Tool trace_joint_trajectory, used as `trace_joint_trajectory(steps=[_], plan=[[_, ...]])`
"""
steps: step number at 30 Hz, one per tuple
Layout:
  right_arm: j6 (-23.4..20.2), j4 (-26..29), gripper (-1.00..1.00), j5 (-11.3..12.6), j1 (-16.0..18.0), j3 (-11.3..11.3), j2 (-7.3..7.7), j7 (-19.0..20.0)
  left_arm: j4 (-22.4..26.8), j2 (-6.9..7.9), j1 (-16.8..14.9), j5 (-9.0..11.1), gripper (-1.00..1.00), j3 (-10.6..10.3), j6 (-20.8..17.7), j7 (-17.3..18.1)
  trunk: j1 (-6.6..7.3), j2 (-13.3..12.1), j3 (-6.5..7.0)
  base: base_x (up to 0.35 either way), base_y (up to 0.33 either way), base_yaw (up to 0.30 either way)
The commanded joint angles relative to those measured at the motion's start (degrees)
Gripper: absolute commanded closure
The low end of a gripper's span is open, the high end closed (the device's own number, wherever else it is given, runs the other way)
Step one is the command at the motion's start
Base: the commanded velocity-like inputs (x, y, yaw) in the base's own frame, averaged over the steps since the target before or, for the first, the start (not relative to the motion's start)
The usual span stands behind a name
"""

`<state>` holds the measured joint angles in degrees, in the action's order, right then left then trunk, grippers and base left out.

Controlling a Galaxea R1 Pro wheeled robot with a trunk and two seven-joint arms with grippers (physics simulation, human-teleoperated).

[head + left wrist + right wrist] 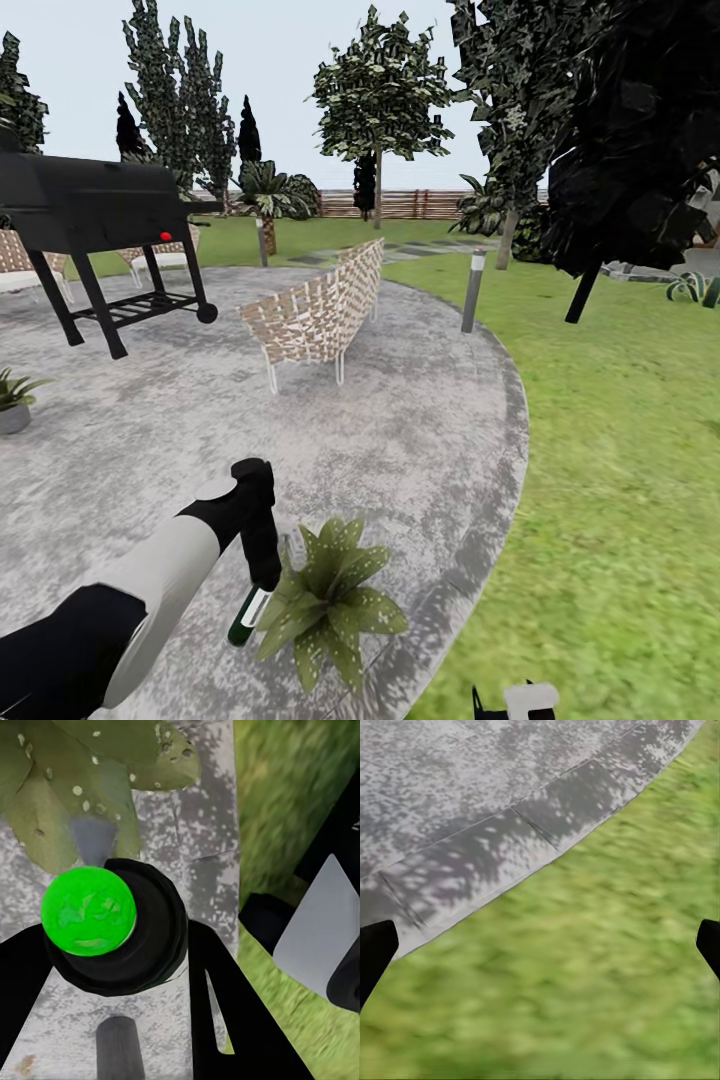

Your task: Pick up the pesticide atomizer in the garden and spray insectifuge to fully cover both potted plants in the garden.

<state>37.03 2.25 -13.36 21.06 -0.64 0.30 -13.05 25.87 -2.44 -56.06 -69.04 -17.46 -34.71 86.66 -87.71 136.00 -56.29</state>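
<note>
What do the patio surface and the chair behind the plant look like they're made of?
Patio: seemingly stone or concrete, matte, mottled grey with slab joints at its edge. Chair: woven wicker-like shell, tan lattice, on thin pale legs, probably metal.

No text, labels, brands or numbers can be read anywhere

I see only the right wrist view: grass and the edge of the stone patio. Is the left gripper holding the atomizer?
Observer: Yes, in the head view the left gripper is shut on the pesticide atomizer.
Operator: Is a plant near it?
Observer: One potted plant sits right beside the bottle, on the patio near its edge.
Operator: And the other one?
Observer: The second potted plant stands at the head view's far left.
</note>
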Motion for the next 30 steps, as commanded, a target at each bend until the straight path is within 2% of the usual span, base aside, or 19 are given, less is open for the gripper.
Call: trace_joint_trajectory(steps=[1,17,21,23,24,27,30], plan=[[0.1,-0.1,-1.00,-0.6,0.0,-0.1,-0.01,-0.5,0.1,-0.01,0.0,-0.3,1.00,-0.1,-0.6,0.4,-0.01,0.0,-0.06,0.178,0.000,0.000],[0.1,-0.1,-1.00,-0.6,0.0,-0.1,-0.03,-0.5,0.1,-0.39,0.3,-0.4,1.00,0.0,-1.8,0.4,-0.01,0.0,-0.06,0.016,-0.042,0.000],[0.1,-0.1,-1.00,-0.6,0.0,-0.1,-0.03,-0.5,-0.1,-0.52,0.2,-0.4,1.00,-0.1,-1.7,0.5,-0.01,0.0,-0.06,0.251,-0.001,0.000],[0.1,-0.1,-1.00,-0.6,0.0,-0.1,-0.03,-0.5,0.0,-0.48,0.1,-0.4,1.00,-0.3,-1.5,2.0,-0.01,0.0,-0.06,0.228,0.000,0.000],[0.1,-0.1,-1.00,-0.6,0.0,-0.1,0.00,-0.5,0.1,-0.47,0.0,-0.9,1.00,-0.3,-1.4,3.3,-0.01,0.0,-0.06,0.093,0.000,0.000],[0.1,-0.1,-1.00,-0.6,0.0,-0.1,-0.01,-0.5,0.1,-0.47,-0.1,-3.2,1.00,-0.3,-0.9,3.3,-0.01,0.0,-0.06,0.032,0.000,0.000],[0.1,-0.1,-1.00,-0.6,0.0,-0.1,-0.01,-0.5,0.1,-0.46,0.2,-3.9,1.00,-0.2,-0.7,3.3,-0.01,0.0,-0.06,0.004,0.000,0.000]])
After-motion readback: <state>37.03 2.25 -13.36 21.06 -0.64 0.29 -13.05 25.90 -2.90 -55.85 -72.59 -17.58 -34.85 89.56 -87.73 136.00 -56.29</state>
